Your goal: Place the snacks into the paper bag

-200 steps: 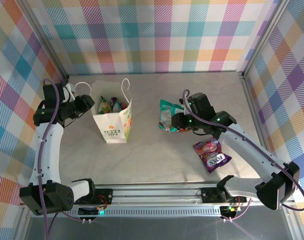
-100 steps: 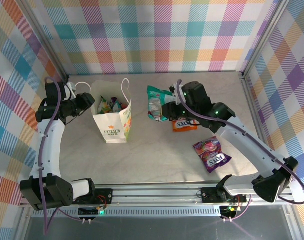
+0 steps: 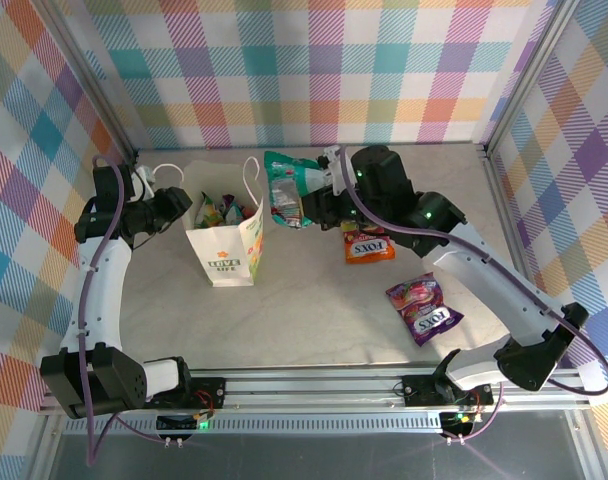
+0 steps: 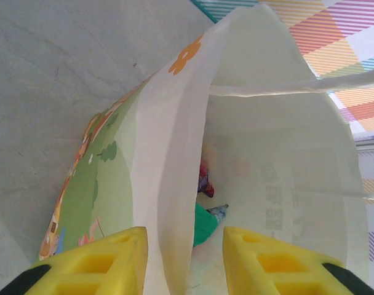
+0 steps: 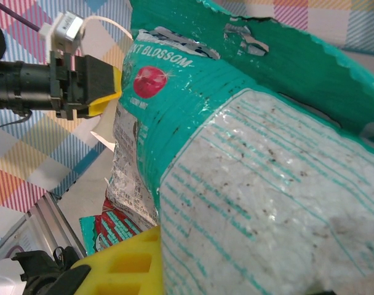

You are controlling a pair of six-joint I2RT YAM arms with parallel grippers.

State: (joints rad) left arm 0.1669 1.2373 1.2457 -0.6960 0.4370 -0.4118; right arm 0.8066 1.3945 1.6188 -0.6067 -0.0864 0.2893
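right gripper [image 3: 314, 203] grips teal packet [image 5: 248, 184] — labelled "blossom".

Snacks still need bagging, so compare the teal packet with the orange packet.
The teal packet is held off the table, clamped in the right gripper; the orange packet lies flat on the table, untouched. The teal packet is near the open top of the paper bag; the orange packet sits farther right. Both are outside the paper bag.
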